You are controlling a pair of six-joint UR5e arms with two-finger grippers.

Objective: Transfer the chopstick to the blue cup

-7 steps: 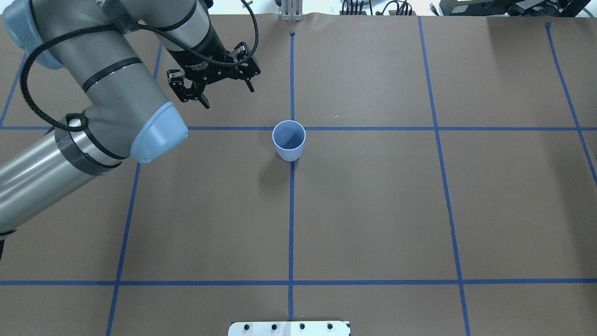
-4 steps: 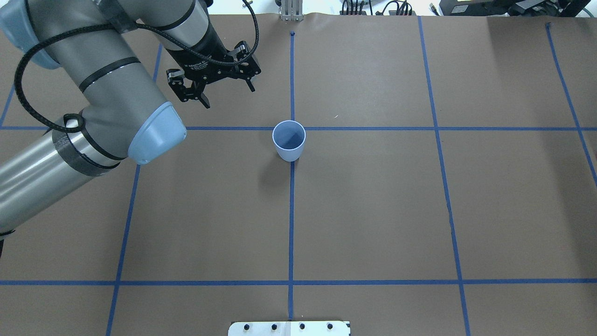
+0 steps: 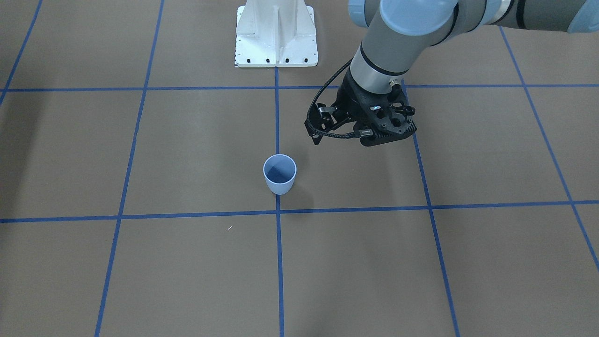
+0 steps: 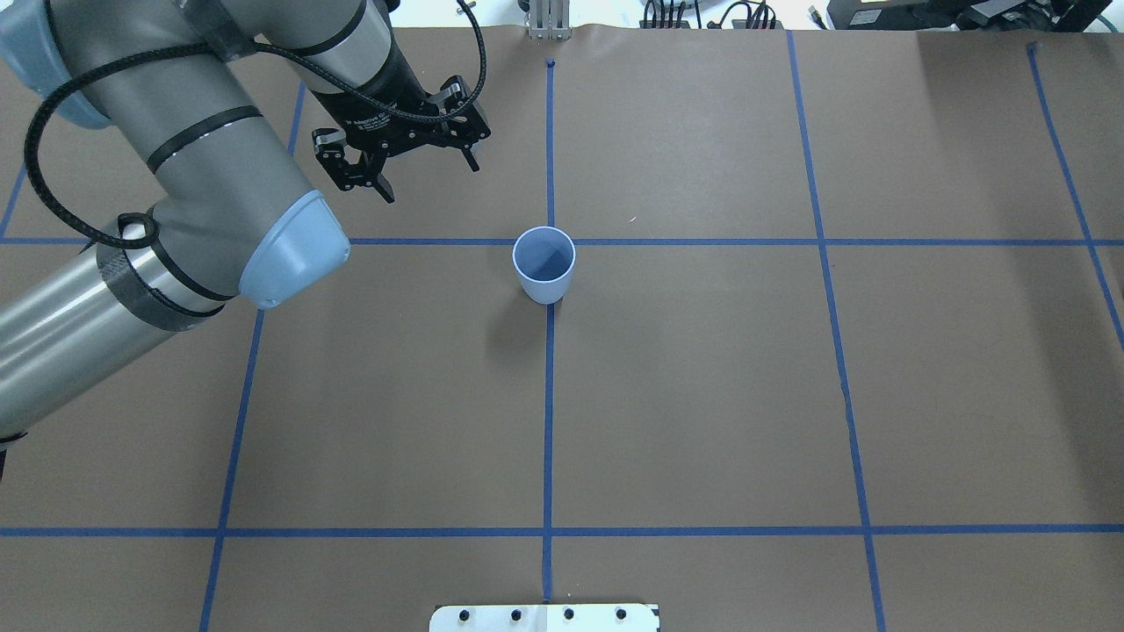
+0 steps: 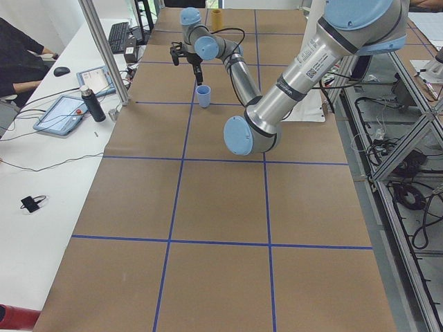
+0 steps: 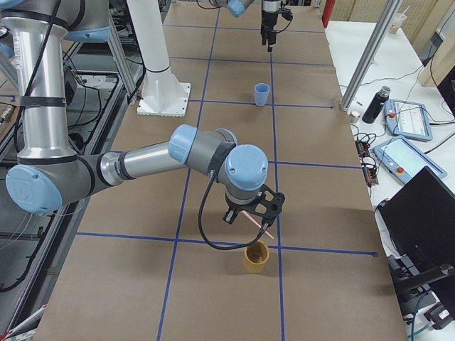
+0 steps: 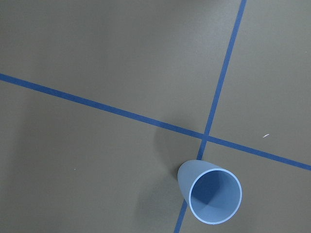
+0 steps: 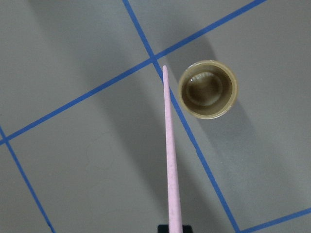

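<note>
- Overhead: the blue cup (image 4: 544, 263) stands upright on the table (image 4: 702, 395), at a crossing of the blue tape lines. I see only its darker blue inside, with nothing in it. The left gripper (image 4: 431, 184) hangs at about 10 o'clock of the cup, well apart from it, with its fingers spread and nothing between them.
- Against the overhead a second ago: the cup has not moved. The left arm and gripper have barely moved, and the fingers are spread as before.
- Front-facing: the cup again shows an empty bottom. Here the left gripper sits at about 2 o'clock of it, and its black body hides the fingertips from me.
- Left end: the left gripper hangs above the table near the cup. The cup is too small here for me to see inside it.
- Right end: the right gripper (image 6: 250, 213) is clamped on the chopstick (image 6: 261, 227). The stick slants down toward 4 o'clock, clear of the table, with its tip just above a tan cup (image 6: 256, 257). The blue cup stands well apart, far up the table.
- Left wrist: the blue cup sits at 5 o'clock of the frame, open and empty.
- Right wrist: the chopstick runs up from the bottom edge, with its base between dark gripper parts. The tan cup lies at about 4 o'clock of the tip, and I see only its brown bottom.
</note>
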